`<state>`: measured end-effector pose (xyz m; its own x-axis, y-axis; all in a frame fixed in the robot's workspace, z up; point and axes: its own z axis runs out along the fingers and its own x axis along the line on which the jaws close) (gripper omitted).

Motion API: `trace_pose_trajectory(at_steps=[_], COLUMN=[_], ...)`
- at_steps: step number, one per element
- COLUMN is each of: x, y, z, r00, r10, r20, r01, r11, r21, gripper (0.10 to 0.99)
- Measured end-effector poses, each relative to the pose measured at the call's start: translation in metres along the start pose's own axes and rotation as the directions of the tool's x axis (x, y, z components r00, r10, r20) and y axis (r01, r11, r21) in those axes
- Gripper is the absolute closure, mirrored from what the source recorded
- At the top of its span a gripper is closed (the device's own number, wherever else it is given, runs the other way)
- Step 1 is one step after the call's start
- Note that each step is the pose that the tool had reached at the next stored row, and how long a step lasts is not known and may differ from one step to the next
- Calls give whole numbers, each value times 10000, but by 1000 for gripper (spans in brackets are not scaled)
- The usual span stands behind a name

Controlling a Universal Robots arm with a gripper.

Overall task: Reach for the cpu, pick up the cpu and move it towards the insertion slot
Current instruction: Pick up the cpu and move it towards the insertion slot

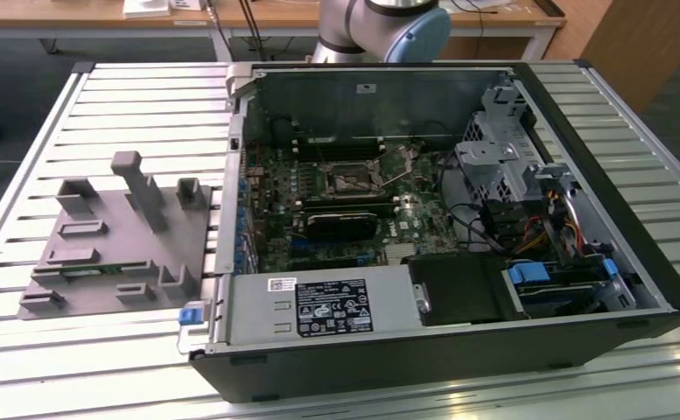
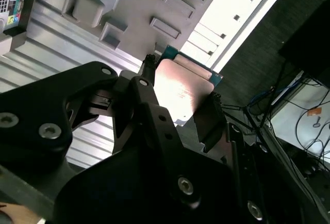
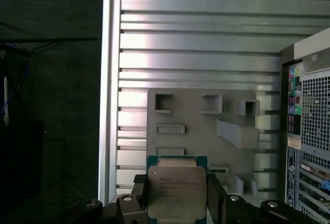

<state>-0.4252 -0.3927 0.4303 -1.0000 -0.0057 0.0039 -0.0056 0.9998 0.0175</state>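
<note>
Claw state: narrowed onto the chip. The small flat square cpu with silvery-grey metal top and green rim (image 3: 177, 192) is gripped on two opposite edges between the black fingers (image 3: 215, 198) of the claw (image 3: 177, 184). The same hold is confirmed in the second wrist view.

Location: the cpu is held in the air over the grey plastic fixture plate with raised blocks (image 3: 206, 141), beside the open black computer case (image 1: 457, 350) on the slatted aluminium bench (image 1: 129, 96). The insertion slot, a square metal-framed socket with dark centre (image 1: 349, 179), is seen inside the case, well apart from the plate.

Risks (judged):
- With only two edges gripped, the chip could slip or tilt under a jerk.
- The case wall could be struck on entry.
- The socket could be damaged by a skewed approach.

Counts:
- cpu: 1
- socket: 1
- claw: 1, with 2 fingers
- fixture plate: 1
- case: 1
</note>
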Motion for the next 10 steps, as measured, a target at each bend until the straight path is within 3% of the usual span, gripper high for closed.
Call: trace_pose_trajectory(at_steps=[10], x=[-191], y=[-1], z=[-1], r00=[10000], r10=[0], r20=[-1], r01=[0], r11=[10000], r21=[1], gripper=[541])
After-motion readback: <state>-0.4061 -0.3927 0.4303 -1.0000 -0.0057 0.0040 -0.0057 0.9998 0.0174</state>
